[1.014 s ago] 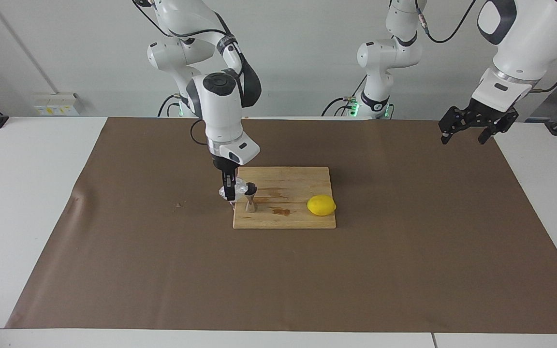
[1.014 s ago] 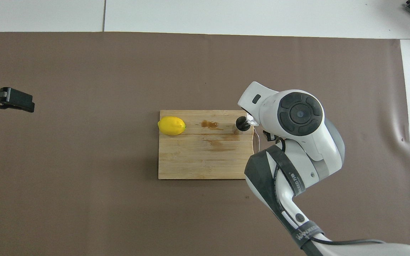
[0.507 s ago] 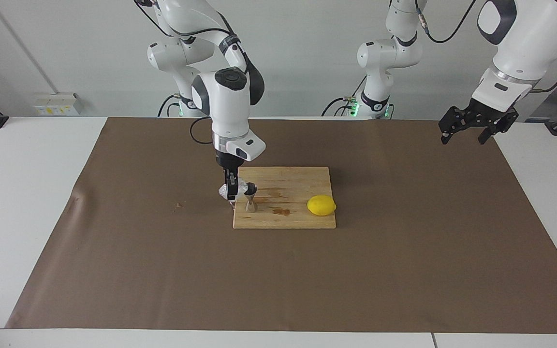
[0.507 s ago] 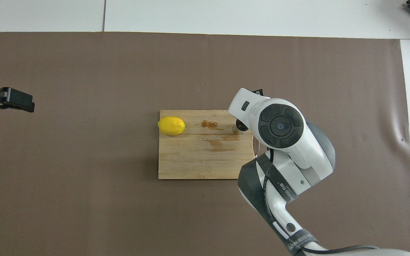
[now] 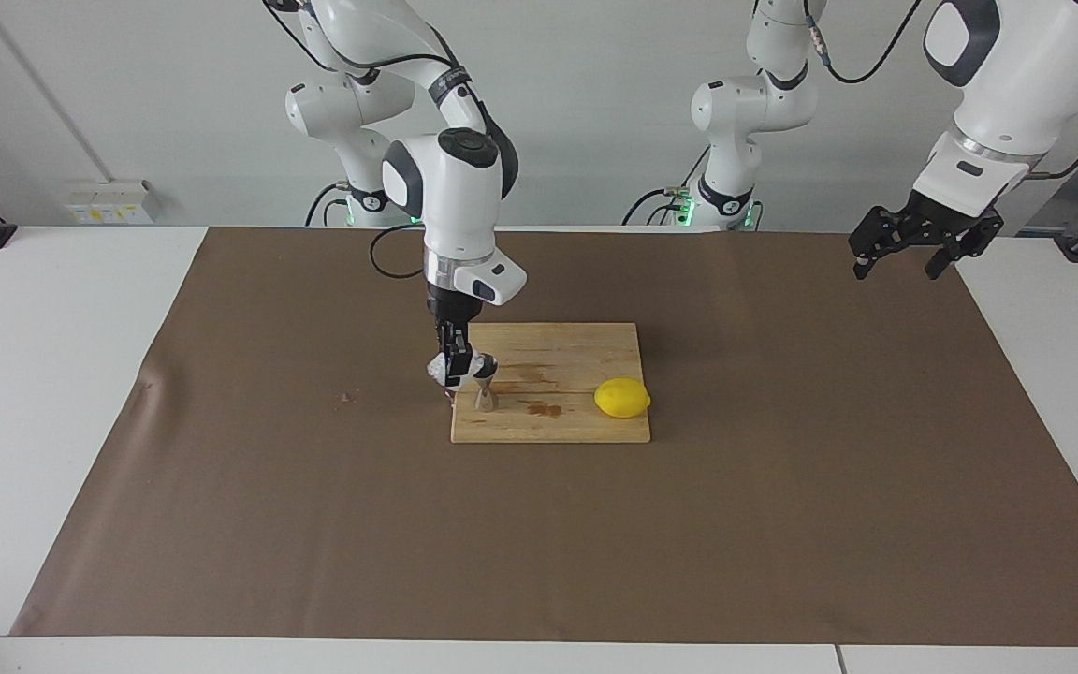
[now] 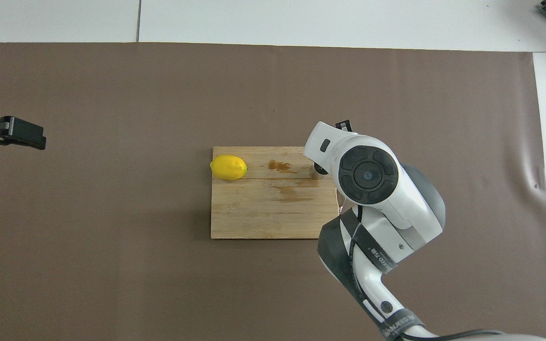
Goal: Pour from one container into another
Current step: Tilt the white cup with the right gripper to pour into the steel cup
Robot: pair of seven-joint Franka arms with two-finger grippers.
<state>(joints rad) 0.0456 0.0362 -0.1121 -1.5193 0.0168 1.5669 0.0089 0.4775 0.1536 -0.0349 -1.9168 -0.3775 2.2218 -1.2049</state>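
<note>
Now my right gripper (image 5: 452, 368) fingers grip the cup (image 5: 441, 370), tipped at the jigger (image 5: 485, 384) on the board (image 5: 586, 421) w/ lemon (image 5: 622, 398). Keep the lip over its mouth, tilt slowly. Left gripper (image 5: 904, 257) waits, fingers spread.

A yellow lemon (image 5: 621, 398) lies on a pale wooden board (image 5: 586, 351) with brown stains, on brown paper (image 5: 314, 515).
</note>
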